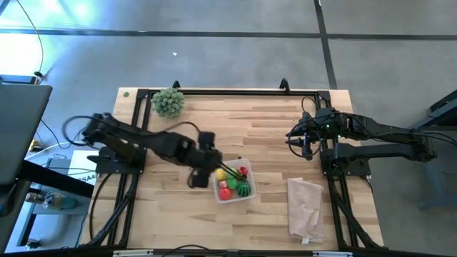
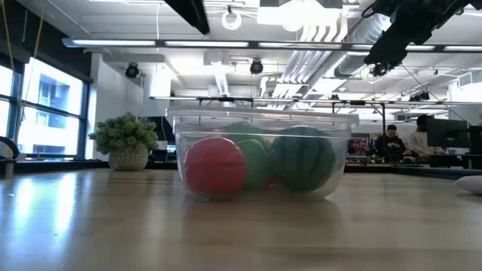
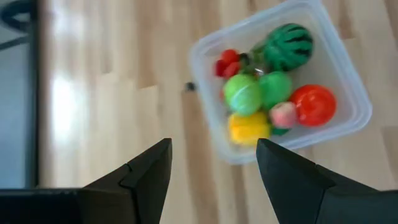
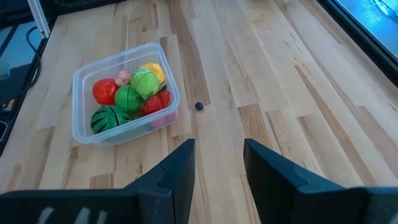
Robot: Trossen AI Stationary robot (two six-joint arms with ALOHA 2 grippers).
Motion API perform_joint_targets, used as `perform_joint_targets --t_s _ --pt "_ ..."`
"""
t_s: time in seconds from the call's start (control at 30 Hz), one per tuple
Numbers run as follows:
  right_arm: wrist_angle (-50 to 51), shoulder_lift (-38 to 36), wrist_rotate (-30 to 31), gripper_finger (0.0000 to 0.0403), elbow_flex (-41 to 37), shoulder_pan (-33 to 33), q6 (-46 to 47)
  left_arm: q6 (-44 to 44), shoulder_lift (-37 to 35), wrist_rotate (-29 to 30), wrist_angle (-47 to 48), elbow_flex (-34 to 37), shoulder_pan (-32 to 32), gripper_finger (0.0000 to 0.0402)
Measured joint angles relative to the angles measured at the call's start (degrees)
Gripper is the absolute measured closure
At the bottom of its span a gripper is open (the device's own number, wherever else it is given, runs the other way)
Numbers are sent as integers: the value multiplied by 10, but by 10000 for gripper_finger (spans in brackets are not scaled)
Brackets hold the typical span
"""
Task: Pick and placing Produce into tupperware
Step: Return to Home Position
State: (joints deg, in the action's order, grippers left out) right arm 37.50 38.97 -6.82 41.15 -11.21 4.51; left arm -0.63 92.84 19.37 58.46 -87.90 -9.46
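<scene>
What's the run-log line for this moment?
left gripper: open, empty, above the table beside tupperware | right gripper: open, empty, waiting at right | produce: all in tupperware | loose on table: small dark bit

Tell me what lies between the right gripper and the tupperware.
Bare wood, except one small dark bead near the tupperware; the right wrist view shows it beyond the right gripper.

The high view looks straight down on the whole worktop; the low view sits at its surface, close before the tupperware. All 4 views share that tupperware.
</scene>
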Motion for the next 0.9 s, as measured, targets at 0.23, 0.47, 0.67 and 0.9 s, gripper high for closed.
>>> perform_joint_targets --t_s 0.23,0.47,0.67,0.9 --pt "0 0 0 274 0 0 0 2 -197 -1 -76 136 48 178" --pt "0 0 0 274 0 0 0 55 -436 -179 -264 340 147 233" --pt "0 0 0 274 0 0 0 51 -604 -239 -293 431 210 305" --pt "0 0 0 274 0 0 0 43 -741 -239 -293 487 222 382"
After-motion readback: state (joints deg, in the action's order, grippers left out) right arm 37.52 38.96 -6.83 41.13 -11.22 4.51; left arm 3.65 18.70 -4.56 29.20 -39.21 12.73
